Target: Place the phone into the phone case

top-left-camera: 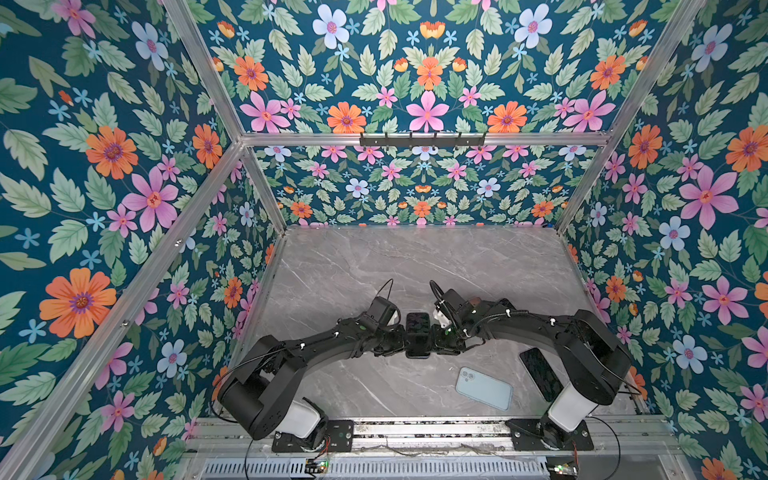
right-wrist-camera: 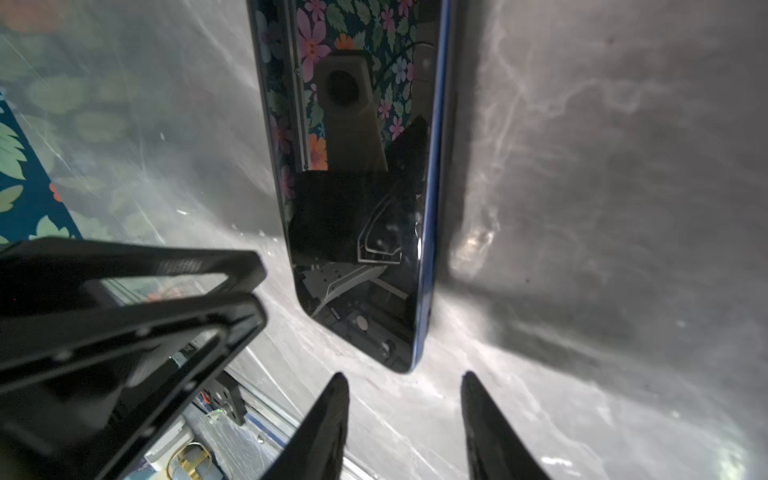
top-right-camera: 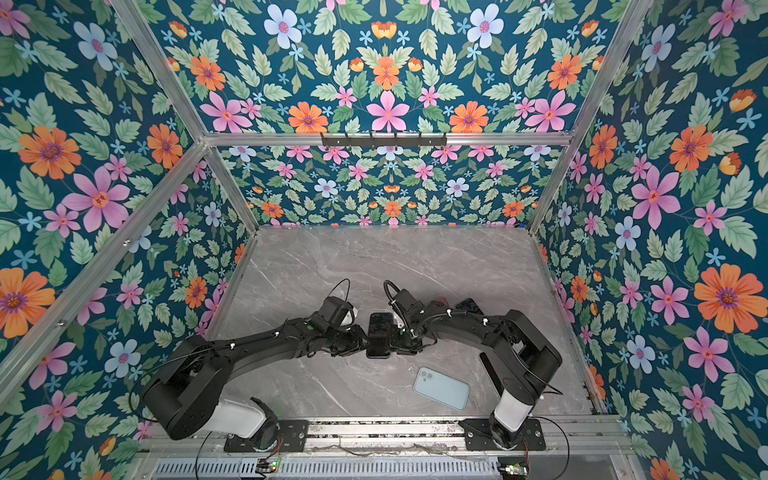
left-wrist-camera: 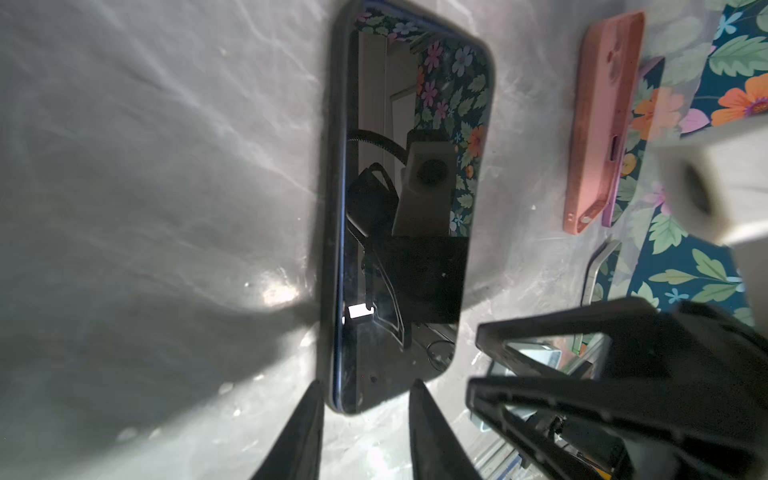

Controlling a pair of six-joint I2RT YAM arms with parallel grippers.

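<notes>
A phone (top-left-camera: pixel 417 334) (top-right-camera: pixel 379 334) lies screen up on the marble table, between my two grippers in both top views. A dark blue phone case rim (left-wrist-camera: pixel 338 232) (right-wrist-camera: pixel 434 174) runs along its edge. My left gripper (top-left-camera: pixel 401 343) (left-wrist-camera: pixel 365 386) is open, and the phone's near corner sits loosely between its fingertips. My right gripper (top-left-camera: pixel 434 338) (right-wrist-camera: pixel 403 374) is also open. It hangs just short of the phone's end with nothing between its fingers. Each wrist view shows the other gripper's black fingers (left-wrist-camera: pixel 582 374) (right-wrist-camera: pixel 166 291) beside the phone.
A light blue case or phone back (top-left-camera: pixel 484 388) (top-right-camera: pixel 441 388) lies near the front edge. A dark phone (top-left-camera: pixel 540 374) rests beside the right arm. A pink case (left-wrist-camera: pixel 602 120) lies further back, just behind the right arm. Floral walls enclose the grey table (top-left-camera: pixel 353 270).
</notes>
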